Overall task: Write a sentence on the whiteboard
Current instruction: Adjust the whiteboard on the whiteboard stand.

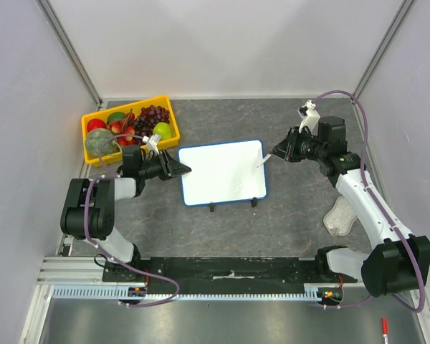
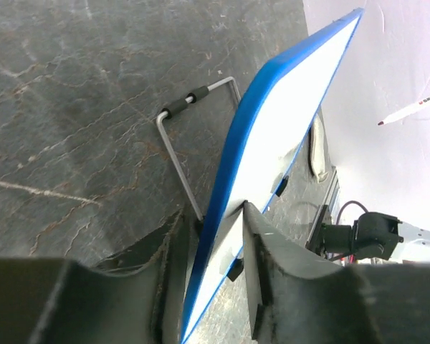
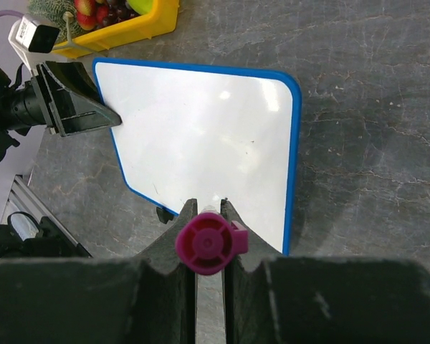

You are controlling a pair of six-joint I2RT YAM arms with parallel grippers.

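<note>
We see one whiteboard [image 1: 222,172] in the middle of the counter [image 1: 287,222], a dark grey, stone-veined surface. The board is a rounded rectangle with a thin blue frame, and its glossy white face shows only glare. Two small black feet [image 1: 212,208] sit along its near edge. In the left wrist view a bent wire stand [image 2: 193,97] with two black sleeves runs under the tilted board, and its far end is hidden behind the frame.

The left gripper [image 1: 180,170] is closing its jaws on the board's left edge, one dark finger on each side of the blue rim. The right gripper [image 3: 208,208] hovers at the board's right edge, its jaws closed around one marker [image 3: 204,244]. The marker has a white barrel, and its round magenta end faces the wrist camera. We cannot tell whether its tip touches the board.

At the far left stands one yellow plastic tray [image 1: 173,118] heaped with fruit, including dark grapes, red pieces and green ones, packed too closely for us to count. A crumpled clear bag [image 1: 340,215] lies by the right arm. One red pen [image 1: 384,327] lies on the grey metal strip in front of the arm bases.
</note>
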